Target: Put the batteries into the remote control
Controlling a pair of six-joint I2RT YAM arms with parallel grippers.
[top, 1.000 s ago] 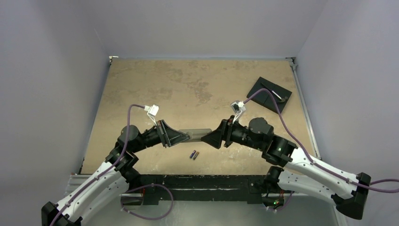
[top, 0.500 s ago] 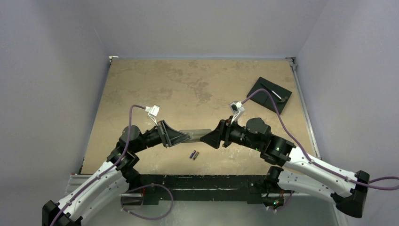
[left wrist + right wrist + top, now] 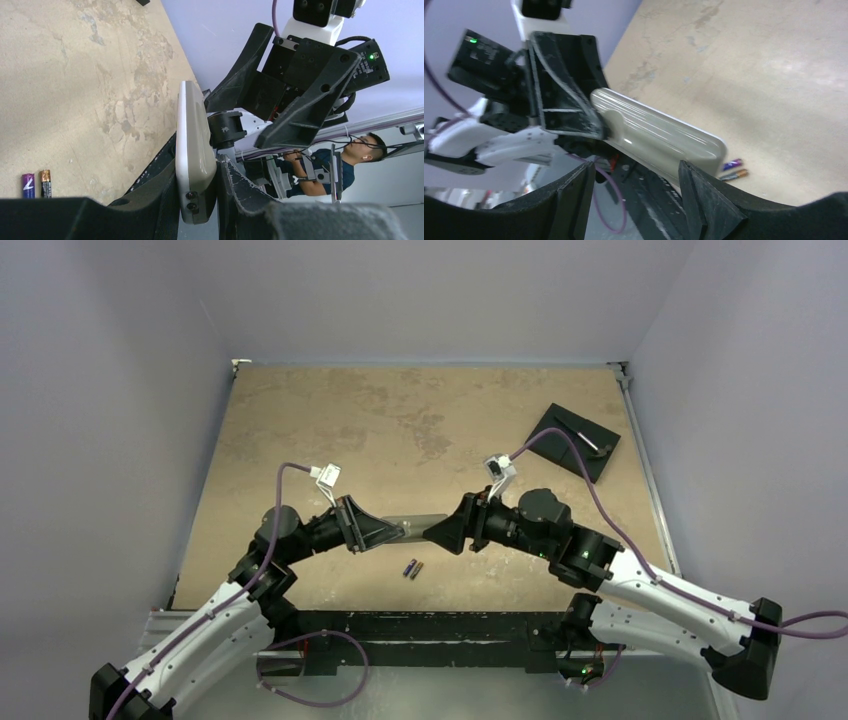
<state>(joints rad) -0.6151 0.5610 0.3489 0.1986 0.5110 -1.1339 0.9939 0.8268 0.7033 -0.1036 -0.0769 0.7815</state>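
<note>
Between left fingers (image 3: 150, 205), remote control (image 3: 192, 145) clamped, right fingers (image 3: 706, 200) apparently straddling

A robot lab is shown. A worn table (image 3: 300, 440) is closed in by plain purple walls (image 3: 100, 390). Two cabled robot arms (image 3: 210, 625) are bolted on, and a person (image 3: 345, 172) is seen behind.
</note>
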